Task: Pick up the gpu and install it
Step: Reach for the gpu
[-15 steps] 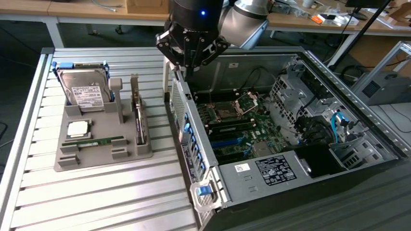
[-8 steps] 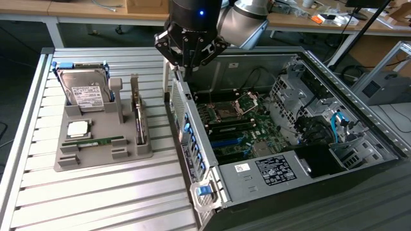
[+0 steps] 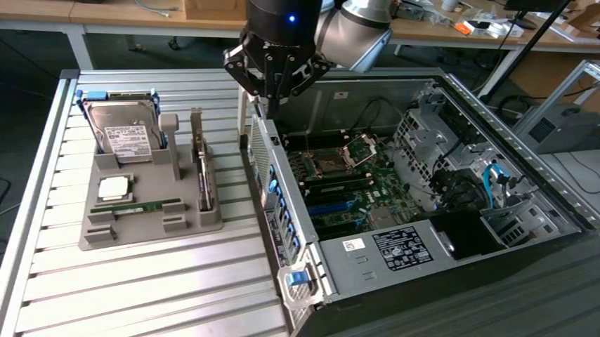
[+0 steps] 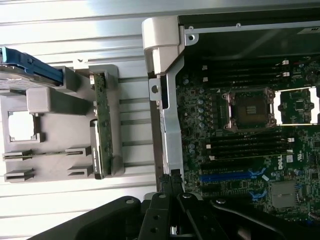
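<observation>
A ribbed metal bench (image 3: pixel 140 281) carries everything, with cluttered desks behind it. The largest thing on it is an open computer case (image 3: pixel 356 98) lying on its side toward the exterior view's right, its motherboard (image 3: pixel 347 182) bare, with an empty processor socket and blue slots showing. Above the far end of the case's left wall hangs the robot arm (image 3: pixel 361 28). Its dark fingers (image 3: pixel 267 84) are clenched together with nothing between them, and they point down at the top edge of that wall. Toward the exterior view's left, well apart from the fingers, sits a grey holder (image 3: pixel 122 232) with moulded slots. At its far end a hard drive (image 3: pixel 126 133) with a white label stands upright in a blue frame. The gpu (image 3: pixel 199 168) stands on edge in the slot along the holder's side nearest the case, untouched, its silver bracket rising at the far end. A square processor chip (image 3: pixel 114 187) lies flat in a recess near the middle of the holder. Just in front of it, a narrow green RAM stick (image 3: pixel 136 207) rests in its own groove
</observation>
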Controlling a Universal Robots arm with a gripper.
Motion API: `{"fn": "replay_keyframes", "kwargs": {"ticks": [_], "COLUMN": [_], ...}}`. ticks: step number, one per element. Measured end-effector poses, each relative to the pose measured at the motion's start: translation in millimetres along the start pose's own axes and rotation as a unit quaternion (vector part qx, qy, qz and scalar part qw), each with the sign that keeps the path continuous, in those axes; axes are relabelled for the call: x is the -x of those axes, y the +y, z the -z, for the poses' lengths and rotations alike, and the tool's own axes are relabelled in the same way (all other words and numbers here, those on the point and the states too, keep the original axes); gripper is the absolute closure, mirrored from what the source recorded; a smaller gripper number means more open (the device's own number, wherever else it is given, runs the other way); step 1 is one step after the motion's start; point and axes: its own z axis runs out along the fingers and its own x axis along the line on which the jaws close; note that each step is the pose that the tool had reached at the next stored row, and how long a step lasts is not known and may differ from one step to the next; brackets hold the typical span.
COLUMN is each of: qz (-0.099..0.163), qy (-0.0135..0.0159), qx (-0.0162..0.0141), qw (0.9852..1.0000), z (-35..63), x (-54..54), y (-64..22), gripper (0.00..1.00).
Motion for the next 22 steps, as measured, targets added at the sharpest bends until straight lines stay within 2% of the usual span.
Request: {"fn": "replay_keyframes", "kwargs": {"ticks": [22], "qz": [0.0], "qy": [0.0], "qx": [0.0], "qw": [1.0], "z": [0.3], "x": [-9.6], "y": [-0.7], "gripper": [0.89]}}
